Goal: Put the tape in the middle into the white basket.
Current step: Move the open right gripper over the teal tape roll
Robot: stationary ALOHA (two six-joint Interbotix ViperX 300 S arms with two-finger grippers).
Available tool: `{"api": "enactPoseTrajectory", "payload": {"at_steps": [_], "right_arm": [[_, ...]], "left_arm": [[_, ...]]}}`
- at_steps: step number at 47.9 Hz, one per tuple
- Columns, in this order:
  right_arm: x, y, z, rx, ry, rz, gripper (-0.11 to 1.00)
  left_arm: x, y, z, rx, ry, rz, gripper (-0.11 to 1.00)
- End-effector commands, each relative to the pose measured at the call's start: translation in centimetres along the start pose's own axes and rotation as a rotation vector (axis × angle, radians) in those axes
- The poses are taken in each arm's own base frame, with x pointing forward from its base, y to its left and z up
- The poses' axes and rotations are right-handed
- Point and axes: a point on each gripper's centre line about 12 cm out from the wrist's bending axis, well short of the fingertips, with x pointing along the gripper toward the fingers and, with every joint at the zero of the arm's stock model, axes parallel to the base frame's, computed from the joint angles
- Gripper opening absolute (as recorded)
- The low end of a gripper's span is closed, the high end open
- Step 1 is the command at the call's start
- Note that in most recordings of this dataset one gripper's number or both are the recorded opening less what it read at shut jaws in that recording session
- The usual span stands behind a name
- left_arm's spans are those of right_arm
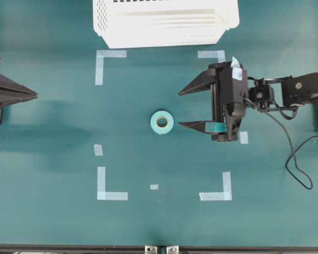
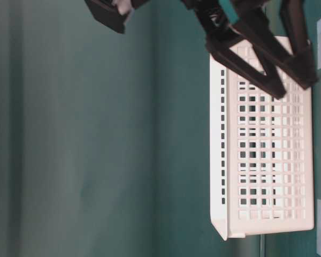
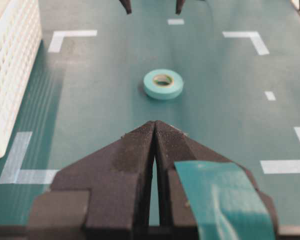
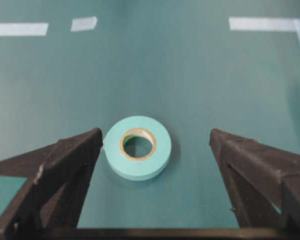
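The right gripper [image 1: 181, 109] stands with its fingers spread wide and nothing between them. It sits just beside the tape [image 1: 161, 122], on the side away from the left arm, fingertips aimed at the roll. In the right wrist view the roll lies ahead of the opening, nearer one finger [image 4: 65, 165] than the other; the wide spread appears intended to let both fingers pass around the roll before closing.

The left gripper [image 3: 155, 131] has its fingers pressed together, empty, and is well apart from the tape. It appears parked clear of the work area.

The tape lies flat on the green table [image 1: 53, 137], inside the area marked by pale corner strips [image 1: 108, 58]. The white basket [image 1: 164, 24] stands beyond those strips, well apart from the tape, so a lift and carry remain to be done.

The tape is a small light teal ring with a tan cardboard core, its hole facing up.
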Motion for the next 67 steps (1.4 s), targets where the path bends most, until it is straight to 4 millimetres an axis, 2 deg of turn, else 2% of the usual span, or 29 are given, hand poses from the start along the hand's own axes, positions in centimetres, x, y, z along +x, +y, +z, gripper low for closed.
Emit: {"api": "enactPoseTrajectory", "payload": {"at_steps": [1, 67], "right_arm": [[0.4, 0.3, 0.8, 0.006, -0.03, 0.011, 1.0], [4.8, 0.3, -2.0, 0.113, 0.055, 0.002, 1.0]], "left_arm": [[0.1, 0.0, 0.4, -0.002, -0.009, 0.003, -0.11], [0.1, 0.1, -0.3, -0.013, 0.008, 0.005, -0.11]]}}
